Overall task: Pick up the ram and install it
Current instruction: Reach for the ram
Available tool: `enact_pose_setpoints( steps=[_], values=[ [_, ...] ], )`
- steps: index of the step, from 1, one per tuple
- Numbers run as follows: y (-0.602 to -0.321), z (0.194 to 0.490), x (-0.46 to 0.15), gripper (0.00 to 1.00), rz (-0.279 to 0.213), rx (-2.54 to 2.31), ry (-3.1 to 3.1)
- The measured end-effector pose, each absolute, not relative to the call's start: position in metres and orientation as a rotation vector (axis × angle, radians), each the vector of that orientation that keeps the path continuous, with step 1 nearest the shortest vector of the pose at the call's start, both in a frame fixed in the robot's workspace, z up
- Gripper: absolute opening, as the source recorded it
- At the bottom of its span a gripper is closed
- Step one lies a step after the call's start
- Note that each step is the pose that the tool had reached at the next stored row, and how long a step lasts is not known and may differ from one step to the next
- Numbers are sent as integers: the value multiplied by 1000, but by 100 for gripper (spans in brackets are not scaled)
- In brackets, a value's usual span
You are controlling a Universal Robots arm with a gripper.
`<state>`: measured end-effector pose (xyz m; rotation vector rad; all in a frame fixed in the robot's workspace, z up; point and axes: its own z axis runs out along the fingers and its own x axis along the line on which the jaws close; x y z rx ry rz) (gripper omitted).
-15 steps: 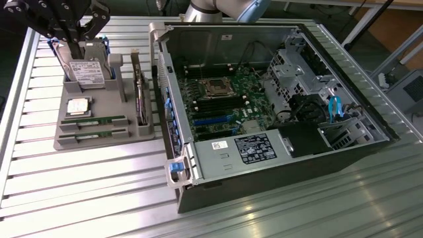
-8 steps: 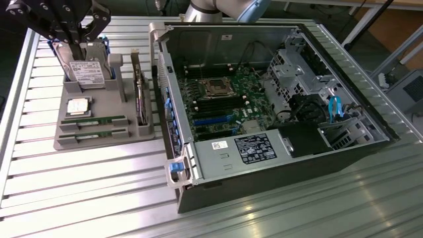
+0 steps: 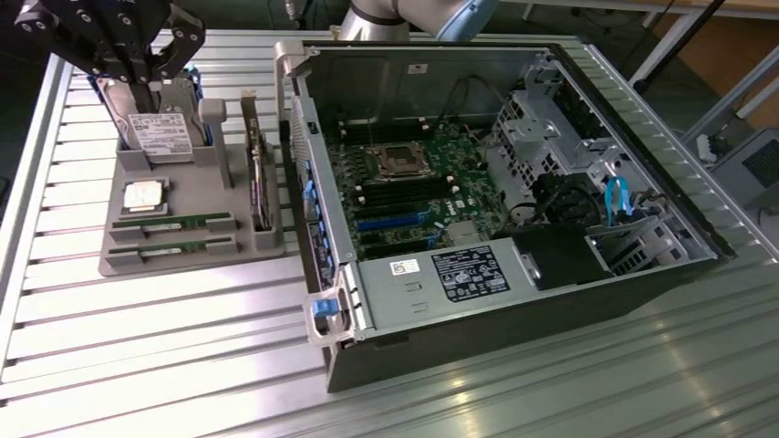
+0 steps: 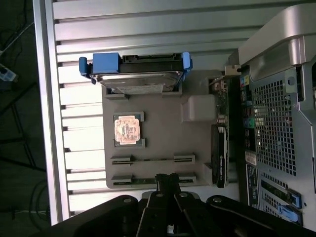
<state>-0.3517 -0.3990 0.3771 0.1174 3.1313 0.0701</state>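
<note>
The pincer (image 4: 168,183) is clenched and empty; in the exterior view it hangs above the grey tray (image 3: 195,265). Closest to its tips in the wrist view is a ram (image 4: 133,181), on edge between two end brackets, with a second ram (image 4: 153,159) just beside it and parallel. Both sit in the tray, neither installed yet. Next come the processor (image 4: 127,129) and the drive (image 4: 136,79) with its blue rails. The card (image 3: 258,178) stands along the tray's side nearest the case (image 3: 512,338).

The ram looks light, thin and stiff but brittle – likely to crack if bent or twisted. The safest hold is probably across its two flat faces at mid-length, near the upper edge and clear of the contact edge.

Farther off – on the same ribbed desk (image 3: 146,365) – the case lies open, its board (image 3: 420,173) facing up.
</note>
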Motion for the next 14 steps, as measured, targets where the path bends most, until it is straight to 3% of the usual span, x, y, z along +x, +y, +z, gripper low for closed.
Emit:
enact_pose_setpoints(
  steps=[14],
  values=[
    [-400, 365, -352, 9, 71, 117, 3130]
  ],
)
